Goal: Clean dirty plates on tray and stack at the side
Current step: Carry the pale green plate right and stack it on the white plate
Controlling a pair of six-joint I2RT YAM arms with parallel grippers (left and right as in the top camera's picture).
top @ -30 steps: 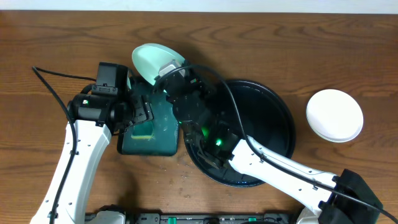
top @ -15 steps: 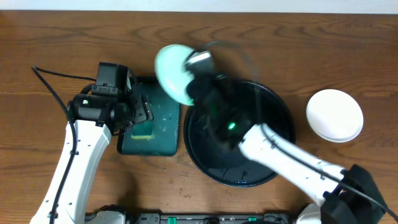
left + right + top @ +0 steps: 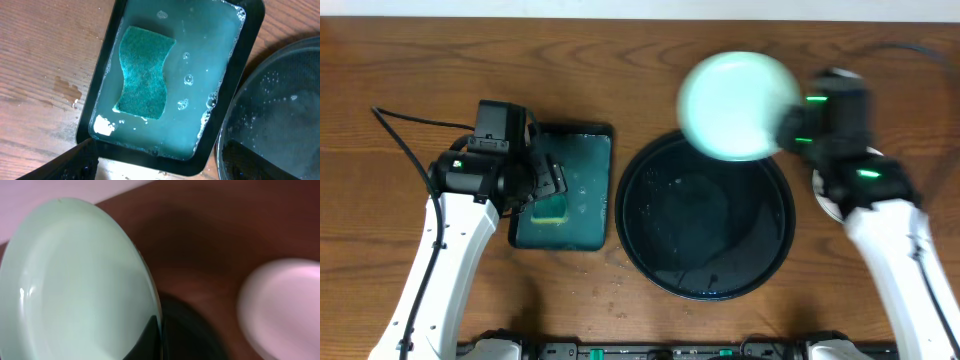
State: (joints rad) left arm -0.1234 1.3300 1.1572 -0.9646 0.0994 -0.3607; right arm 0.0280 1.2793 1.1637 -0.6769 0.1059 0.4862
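My right gripper [image 3: 790,130] is shut on the rim of a pale white plate [image 3: 737,106] and holds it in the air over the far right part of the round black tray [image 3: 650,250]. The plate looks clean and fills the left of the right wrist view [image 3: 75,280], with a finger on its edge [image 3: 152,330]. Another white plate [image 3: 820,200] lies on the wood at the right, mostly hidden by my right arm; it shows blurred in the right wrist view [image 3: 285,305]. The black tray holds only water drops. My left gripper [image 3: 545,180] is open over the green tray.
A rectangular dark-green tray [image 3: 565,235] with soapy water and a green sponge [image 3: 145,72] lies left of the black tray [image 3: 280,110]. Bare wood-grain tabletop [image 3: 880,60] lies around both trays. A black cable [image 3: 400,135] runs at the far left.
My right arm swung the plate from above the green tray, across the black tray, to its far right side near the plate on the wood. The left arm stayed still.
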